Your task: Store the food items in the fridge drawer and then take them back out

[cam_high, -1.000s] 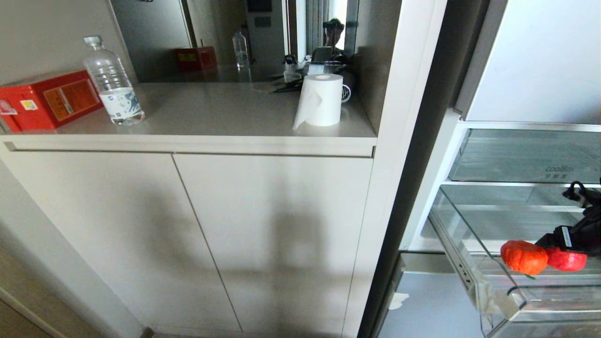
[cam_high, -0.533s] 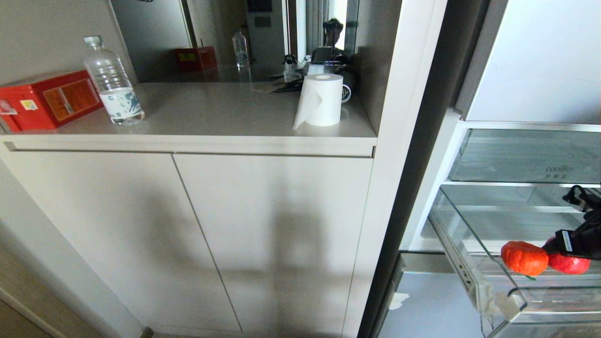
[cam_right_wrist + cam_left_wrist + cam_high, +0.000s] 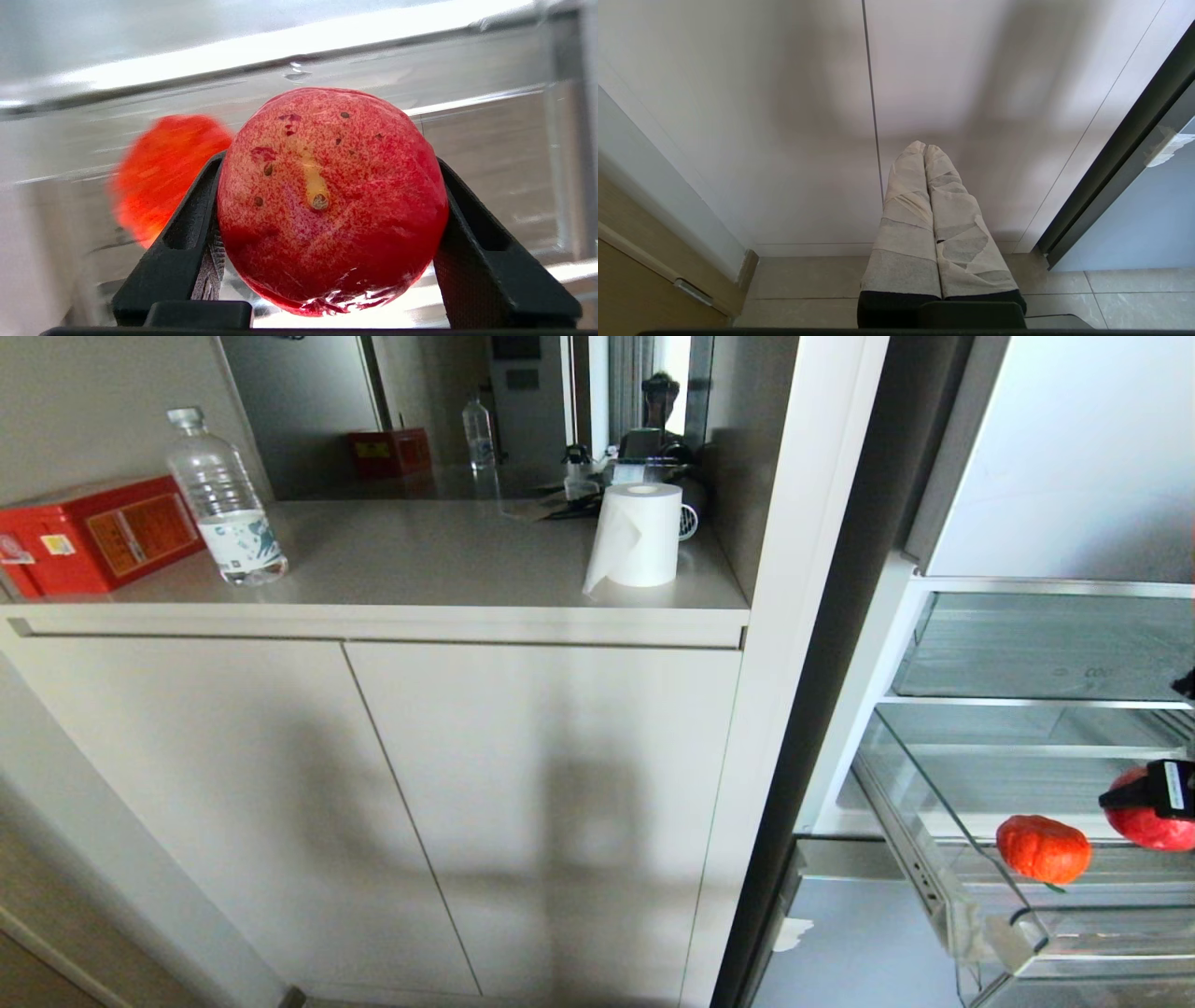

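Note:
My right gripper is shut on a round, speckled red fruit, one black finger pressed on each side of it. In the head view the red fruit hangs at the far right edge, lifted above the floor of the clear fridge drawer, with the right gripper around it. A ribbed orange-red fruit rests inside the drawer to its left, and the wrist view shows this orange-red fruit blurred behind the left finger. My left gripper is shut and empty, hanging low in front of the cabinet doors.
On the counter stand a red cardboard box, a water bottle and a paper roll. A frosted fridge compartment lies above the pulled-out drawer. The drawer's thick front lip juts out toward me.
The right gripper closed on the red fruit and raised it up and to the right, away from the orange-red fruit, which stayed put. The left arm has not moved.

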`<state>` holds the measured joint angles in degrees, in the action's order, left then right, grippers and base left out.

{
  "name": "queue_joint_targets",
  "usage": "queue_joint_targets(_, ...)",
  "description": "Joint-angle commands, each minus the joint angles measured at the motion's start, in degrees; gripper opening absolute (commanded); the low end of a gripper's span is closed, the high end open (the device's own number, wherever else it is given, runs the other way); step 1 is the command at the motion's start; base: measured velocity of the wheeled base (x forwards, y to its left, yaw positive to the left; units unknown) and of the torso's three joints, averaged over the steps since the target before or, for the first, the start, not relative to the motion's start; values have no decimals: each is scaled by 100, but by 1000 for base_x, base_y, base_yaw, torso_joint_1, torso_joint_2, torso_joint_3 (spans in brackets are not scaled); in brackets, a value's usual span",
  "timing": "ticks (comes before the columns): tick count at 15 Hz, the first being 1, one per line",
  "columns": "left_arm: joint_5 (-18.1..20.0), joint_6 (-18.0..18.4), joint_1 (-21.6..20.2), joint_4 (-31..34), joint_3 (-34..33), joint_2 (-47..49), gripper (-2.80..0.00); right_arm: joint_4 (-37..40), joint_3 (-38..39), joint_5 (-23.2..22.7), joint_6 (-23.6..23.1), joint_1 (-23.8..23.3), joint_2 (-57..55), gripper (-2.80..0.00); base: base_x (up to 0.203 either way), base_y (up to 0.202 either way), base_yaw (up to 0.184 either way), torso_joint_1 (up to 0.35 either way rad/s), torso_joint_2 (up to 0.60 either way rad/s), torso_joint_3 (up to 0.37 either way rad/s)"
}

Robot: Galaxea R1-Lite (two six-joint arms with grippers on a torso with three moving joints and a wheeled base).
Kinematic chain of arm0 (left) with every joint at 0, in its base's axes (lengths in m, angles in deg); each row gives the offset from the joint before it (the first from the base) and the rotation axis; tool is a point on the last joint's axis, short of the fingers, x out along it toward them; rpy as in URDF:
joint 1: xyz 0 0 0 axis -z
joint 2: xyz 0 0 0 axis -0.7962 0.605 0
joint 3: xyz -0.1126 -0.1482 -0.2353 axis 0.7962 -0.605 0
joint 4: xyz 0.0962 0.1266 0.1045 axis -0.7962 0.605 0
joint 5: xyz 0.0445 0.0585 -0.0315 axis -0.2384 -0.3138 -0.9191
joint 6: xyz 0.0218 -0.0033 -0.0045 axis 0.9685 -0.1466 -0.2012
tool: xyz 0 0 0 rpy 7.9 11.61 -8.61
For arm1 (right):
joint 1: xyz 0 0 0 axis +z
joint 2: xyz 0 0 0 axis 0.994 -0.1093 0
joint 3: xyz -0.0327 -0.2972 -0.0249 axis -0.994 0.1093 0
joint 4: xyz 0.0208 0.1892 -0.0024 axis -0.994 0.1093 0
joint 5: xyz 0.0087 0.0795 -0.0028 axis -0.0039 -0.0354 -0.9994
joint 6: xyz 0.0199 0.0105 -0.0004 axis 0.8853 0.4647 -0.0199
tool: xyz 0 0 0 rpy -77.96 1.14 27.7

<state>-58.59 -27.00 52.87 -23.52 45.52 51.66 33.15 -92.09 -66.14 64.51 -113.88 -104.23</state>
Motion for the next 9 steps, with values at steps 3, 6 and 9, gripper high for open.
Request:
queue_joint_targets(3, 0, 0, -1, 5, -1, 9, -280, -15, 435, -173, -52, -3, 1619, -280, 0, 0, 0, 0, 0, 0)
queue_joint_targets(6, 2, 0, -1, 5, -1, 9, -280, -64, 786, -227, -59, -1, 2765, -280, 0, 0, 0, 0, 0, 0)
queue_joint_targets(9, 0, 0, -1, 5, -1, 9, -280, -78, 1317, -264, -72, 0, 3882, -280, 0, 0, 0, 0, 0, 0)
